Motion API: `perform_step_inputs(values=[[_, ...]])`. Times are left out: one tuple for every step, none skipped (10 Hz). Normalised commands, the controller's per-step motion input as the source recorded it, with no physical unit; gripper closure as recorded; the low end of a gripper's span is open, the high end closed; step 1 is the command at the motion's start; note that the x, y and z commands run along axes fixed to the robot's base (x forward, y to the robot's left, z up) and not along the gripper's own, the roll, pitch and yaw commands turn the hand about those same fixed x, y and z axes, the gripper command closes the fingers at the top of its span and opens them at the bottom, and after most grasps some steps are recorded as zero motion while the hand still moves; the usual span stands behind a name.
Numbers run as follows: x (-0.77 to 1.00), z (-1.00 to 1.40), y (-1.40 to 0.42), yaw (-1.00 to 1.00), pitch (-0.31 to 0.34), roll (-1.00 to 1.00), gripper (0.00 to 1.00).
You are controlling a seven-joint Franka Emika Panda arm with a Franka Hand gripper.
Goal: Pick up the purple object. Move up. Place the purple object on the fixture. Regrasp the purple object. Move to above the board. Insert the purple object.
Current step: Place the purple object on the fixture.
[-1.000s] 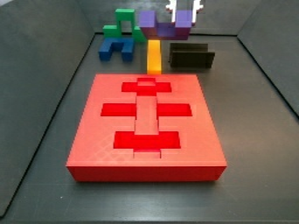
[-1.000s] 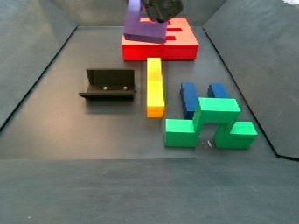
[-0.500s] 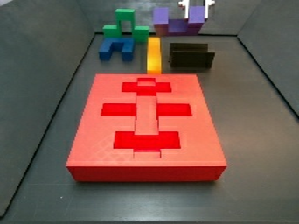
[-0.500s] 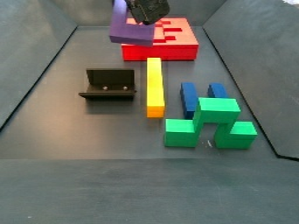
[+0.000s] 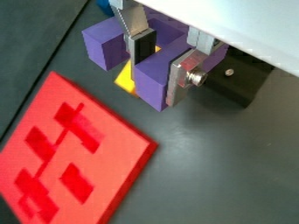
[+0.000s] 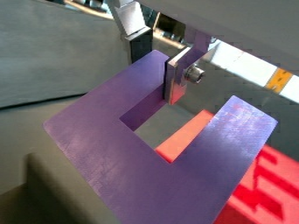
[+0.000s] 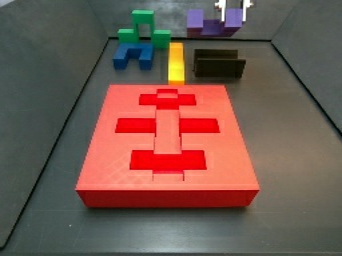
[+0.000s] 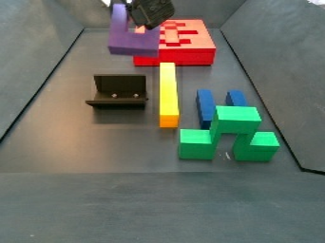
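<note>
A: Where is the gripper (image 5: 160,61)?

B: High up, off the floor. In a side view it hangs at the top edge of the picture (image 7: 233,14), above the fixture (image 7: 218,65). Its jaws are closed on the purple block (image 5: 140,63), one silver finger (image 5: 177,80) pressed to the outside of a prong, the other down in the slot between the prongs.

A: So the block is off the floor?

B: Yes. In both side views it hangs in the air under the gripper (image 8: 150,11); in one the purple shape (image 8: 128,34) shows in front of the board's (image 8: 191,49) near left corner, tilted. A wrist view shows its U from close by (image 6: 163,149), with red showing through the gap.

A: And the fixture?

B: On the floor, bare, beside the yellow bar (image 8: 168,93). In a side view it sits to the bar's left (image 8: 118,92); in a wrist view it shows as a dark box just behind the gripper (image 5: 239,82).

A: The board?

B: Flat on the floor, its recesses open (image 7: 167,143).

A: Anything else?

B: A blue block (image 8: 218,102) and green blocks (image 8: 229,132) lie past the bar, well apart from the gripper.
</note>
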Motion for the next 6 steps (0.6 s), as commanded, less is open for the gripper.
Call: perform_step_inputs(values=[[0.42,-0.28,0.18,0.01,-0.017,0.09,1.0],[0.0,0.0,0.0,0.0,0.0,-0.01,1.0],[0.12,0.0,-0.01,0.0,0.0,0.02,1.0],[0.85,-0.22,0.03,0.0,0.0,0.06,1.0],[0.96,-0.43,0.19,0.0,0.0,0.17,1.0],[0.59,-0.48,0.29,0.03,-0.02,0.15,1.0]])
